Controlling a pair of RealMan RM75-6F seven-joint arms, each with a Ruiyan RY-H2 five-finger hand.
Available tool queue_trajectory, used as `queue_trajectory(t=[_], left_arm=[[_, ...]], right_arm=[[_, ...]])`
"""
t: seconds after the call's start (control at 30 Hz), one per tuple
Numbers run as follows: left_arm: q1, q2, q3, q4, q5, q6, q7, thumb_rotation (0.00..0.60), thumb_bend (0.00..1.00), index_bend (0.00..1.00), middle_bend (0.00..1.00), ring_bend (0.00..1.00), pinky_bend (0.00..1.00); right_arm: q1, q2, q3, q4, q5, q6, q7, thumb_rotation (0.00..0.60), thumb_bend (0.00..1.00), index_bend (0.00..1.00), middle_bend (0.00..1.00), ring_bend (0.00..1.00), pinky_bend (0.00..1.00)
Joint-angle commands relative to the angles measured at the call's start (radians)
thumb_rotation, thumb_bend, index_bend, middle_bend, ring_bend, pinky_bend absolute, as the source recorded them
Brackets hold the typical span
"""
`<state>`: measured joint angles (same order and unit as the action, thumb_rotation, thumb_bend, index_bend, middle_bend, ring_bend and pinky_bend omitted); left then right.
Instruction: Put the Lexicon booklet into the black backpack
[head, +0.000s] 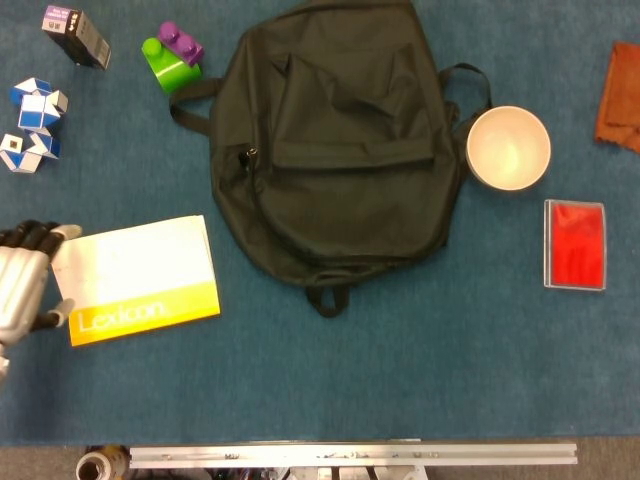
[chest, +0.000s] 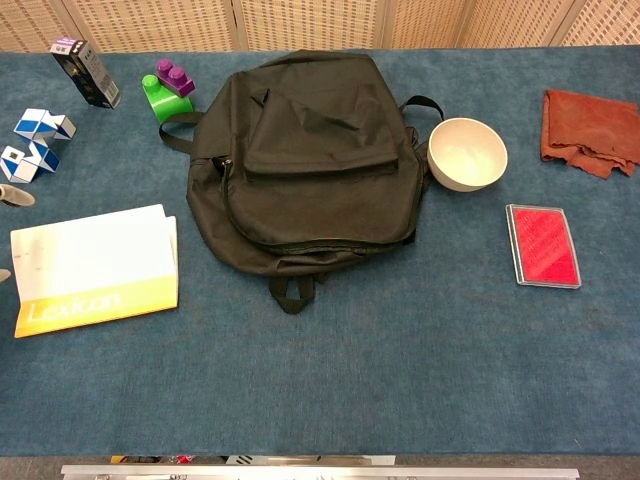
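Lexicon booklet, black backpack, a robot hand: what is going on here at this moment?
The left hand is at the left edge of the Lexicon booklet, fingers spread around that edge. The booklet lies flat on the blue table. The black backpack beside it looks closed, so nothing is packed yet. The right hand is out of view.

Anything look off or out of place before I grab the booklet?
Nothing stands out. The Lexicon booklet lies flat beside the black backpack, whose zippers look shut; the left hand is at the booklet's edge.
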<state>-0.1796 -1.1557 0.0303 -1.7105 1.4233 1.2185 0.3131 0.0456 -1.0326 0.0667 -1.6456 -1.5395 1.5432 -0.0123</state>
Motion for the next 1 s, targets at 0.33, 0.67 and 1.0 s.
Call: queue_trajectory(t=[0.33,0.67,1.0], left_arm=[[-0.065,-0.090,0.021,0.036,-0.049,-0.124,0.056,0.600,0.20,0.09,0.18,0.18,0.24],[-0.071,-0.117,0.029,0.034,-0.103,-0.133,0.102,0.600,0.19,0.02,0.13,0.14,0.23],[-0.048,-0.139,0.049,0.028,-0.107,-0.090,0.119,0.600,0.18,0.00,0.09,0.11,0.21]], right_arm=[[-0.008,0.000,-0.003,0.012,0.005,0.003,0.012,0.600,0.06,0.24,0.31,0.17,0.32],[-0.005,-0.006,-0.004,0.030,0.011,-0.010,0.025,0.600,0.06,0.24,0.31,0.17,0.32],[0.002,-0.014,-0.006,0.045,0.010,-0.024,0.036,0.600,0.06,0.24,0.31,0.17,0.32]])
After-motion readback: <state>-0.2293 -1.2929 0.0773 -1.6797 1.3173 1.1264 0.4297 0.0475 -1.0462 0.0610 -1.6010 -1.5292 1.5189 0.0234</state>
